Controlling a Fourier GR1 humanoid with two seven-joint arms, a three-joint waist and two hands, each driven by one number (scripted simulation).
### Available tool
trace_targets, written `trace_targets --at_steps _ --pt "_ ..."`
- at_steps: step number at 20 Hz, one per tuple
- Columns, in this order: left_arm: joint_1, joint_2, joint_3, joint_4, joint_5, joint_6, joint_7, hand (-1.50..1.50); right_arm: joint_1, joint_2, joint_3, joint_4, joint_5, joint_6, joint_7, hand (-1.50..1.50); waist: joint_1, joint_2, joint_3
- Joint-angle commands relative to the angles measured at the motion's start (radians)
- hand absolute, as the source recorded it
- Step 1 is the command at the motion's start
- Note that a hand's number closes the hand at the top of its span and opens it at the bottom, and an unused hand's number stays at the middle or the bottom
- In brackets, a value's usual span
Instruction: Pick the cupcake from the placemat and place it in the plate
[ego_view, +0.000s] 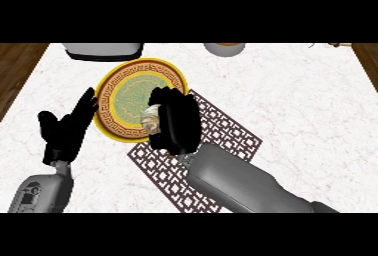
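Note:
A round plate (127, 100) with a yellow rim, brown key-pattern band and green centre lies on the white counter. My right hand (176, 122) hovers over the plate's right edge, fingers curled round the cupcake (151, 119), of which only a pale cream side shows at the hand's left. The brown lattice placemat (225, 131) lies to the plate's lower right, partly under my right forearm. My left hand (68, 131) stands open, fingers up, just left of the plate.
A grey-white appliance (102, 50) sits at the back left edge. A pale cup or bowl (224, 48) stands at the back centre. Wooden floor shows past the counter's left and right edges.

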Motion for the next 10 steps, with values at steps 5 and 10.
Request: trace_targets --at_steps 5,10 --pt "0.023 -0.026 -0.008 0.002 -0.02 0.019 -0.033 0.0 0.036 0.001 -0.128 0.174 -0.277 0.065 -0.242 1.5 0.0 0.006 0.001" --pt "0.062 -0.002 0.014 -0.005 0.007 -0.028 -0.059 0.0 0.024 0.001 -0.146 0.27 -0.375 0.168 -0.462 -1.5 -0.005 0.002 0.001"
